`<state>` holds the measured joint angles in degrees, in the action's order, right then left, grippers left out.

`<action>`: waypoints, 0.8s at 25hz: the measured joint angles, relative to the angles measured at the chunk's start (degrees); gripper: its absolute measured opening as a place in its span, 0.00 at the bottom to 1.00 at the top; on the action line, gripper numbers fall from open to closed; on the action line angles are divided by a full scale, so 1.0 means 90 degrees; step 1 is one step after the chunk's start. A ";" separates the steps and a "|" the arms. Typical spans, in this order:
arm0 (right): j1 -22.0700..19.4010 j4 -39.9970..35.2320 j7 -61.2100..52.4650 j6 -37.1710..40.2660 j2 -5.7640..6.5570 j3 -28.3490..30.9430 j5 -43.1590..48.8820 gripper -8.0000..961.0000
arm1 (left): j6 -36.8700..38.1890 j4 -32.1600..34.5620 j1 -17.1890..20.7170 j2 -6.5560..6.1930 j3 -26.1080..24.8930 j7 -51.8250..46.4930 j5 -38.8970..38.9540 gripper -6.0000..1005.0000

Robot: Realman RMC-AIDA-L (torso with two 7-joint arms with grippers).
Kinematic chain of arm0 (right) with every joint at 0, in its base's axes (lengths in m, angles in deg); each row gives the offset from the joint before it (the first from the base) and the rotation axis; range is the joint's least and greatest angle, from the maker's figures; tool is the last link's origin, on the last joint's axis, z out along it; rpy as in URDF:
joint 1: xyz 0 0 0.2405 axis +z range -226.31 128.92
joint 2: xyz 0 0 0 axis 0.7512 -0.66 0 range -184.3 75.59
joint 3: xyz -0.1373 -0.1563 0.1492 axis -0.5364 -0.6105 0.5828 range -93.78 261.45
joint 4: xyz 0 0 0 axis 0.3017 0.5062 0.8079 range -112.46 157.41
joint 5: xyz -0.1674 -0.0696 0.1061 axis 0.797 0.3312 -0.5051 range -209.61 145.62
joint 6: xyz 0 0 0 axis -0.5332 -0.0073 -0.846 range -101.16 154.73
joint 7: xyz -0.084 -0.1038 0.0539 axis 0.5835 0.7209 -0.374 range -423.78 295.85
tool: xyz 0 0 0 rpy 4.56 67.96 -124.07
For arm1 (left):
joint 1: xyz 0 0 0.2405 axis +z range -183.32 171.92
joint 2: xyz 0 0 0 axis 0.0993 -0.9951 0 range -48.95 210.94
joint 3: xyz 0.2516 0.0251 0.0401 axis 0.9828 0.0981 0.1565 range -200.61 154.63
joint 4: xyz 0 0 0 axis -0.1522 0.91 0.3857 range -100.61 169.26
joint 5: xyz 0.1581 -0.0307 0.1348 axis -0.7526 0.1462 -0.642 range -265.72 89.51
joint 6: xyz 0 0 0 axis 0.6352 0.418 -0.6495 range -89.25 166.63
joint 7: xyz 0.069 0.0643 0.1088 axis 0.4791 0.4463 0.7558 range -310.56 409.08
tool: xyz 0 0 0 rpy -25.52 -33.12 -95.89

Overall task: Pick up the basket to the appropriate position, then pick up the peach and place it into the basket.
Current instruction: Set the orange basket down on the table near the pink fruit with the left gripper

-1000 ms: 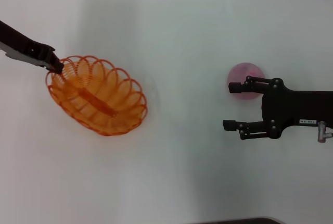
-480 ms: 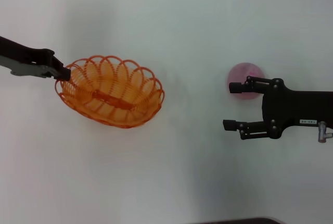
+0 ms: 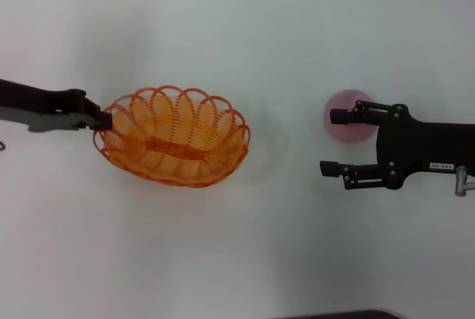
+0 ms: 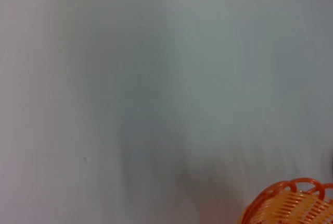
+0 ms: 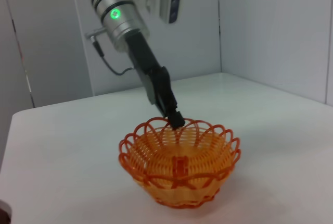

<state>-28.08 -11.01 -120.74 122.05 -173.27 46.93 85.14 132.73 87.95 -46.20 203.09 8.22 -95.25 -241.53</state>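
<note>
The orange wire basket (image 3: 174, 147) is left of centre on the white table, its long axis running across the head view. My left gripper (image 3: 102, 120) is shut on the basket's left rim, and the right wrist view shows the left gripper (image 5: 174, 120) pinching the scalloped edge of the basket (image 5: 179, 164). One corner of the basket (image 4: 291, 203) appears in the left wrist view. The pink peach (image 3: 347, 102) lies on the table at the right. My right gripper (image 3: 331, 142) is open beside it, one finger crossing the peach's near side and nothing held between the fingers.
The white table (image 3: 245, 260) is bare around the basket and peach. White wall panels (image 5: 270, 26) stand behind the table in the right wrist view.
My left gripper has carried the basket to the right, toward the table's middle, and turned it so it lies level across the view. The right gripper shifted slightly; the peach has not moved.
</note>
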 joint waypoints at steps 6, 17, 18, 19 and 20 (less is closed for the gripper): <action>0.0004 0.0000 -0.0003 -0.0017 -0.0013 0.0045 -0.0005 0.93 | 0.0034 0.0168 0.0433 0.0145 -0.0016 -0.0113 0.0461 0.05; 0.0005 0.0000 0.0015 -0.0049 -0.0038 0.0052 -0.0009 0.93 | -0.0434 0.0300 0.1088 0.0262 0.0207 -0.0187 0.1103 0.05; 0.0005 0.0000 0.0016 -0.0055 -0.0039 0.0054 -0.0009 0.93 | -0.0468 0.0295 0.1120 0.0264 0.0249 -0.0192 0.1131 0.05; 0.0008 0.0000 0.0017 -0.0063 -0.0039 0.0055 -0.0009 0.93 | -0.0519 0.0289 0.1178 0.0267 0.0339 -0.0201 0.1202 0.05; 0.0010 0.0000 0.0017 -0.0072 -0.0039 0.0056 -0.0009 0.93 | -0.0549 0.0287 0.1223 0.0268 0.0406 -0.0211 0.1293 0.05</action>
<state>-27.99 -11.01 -120.58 121.40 -173.62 47.43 85.06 127.79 90.53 -35.20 205.51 11.87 -97.15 -229.89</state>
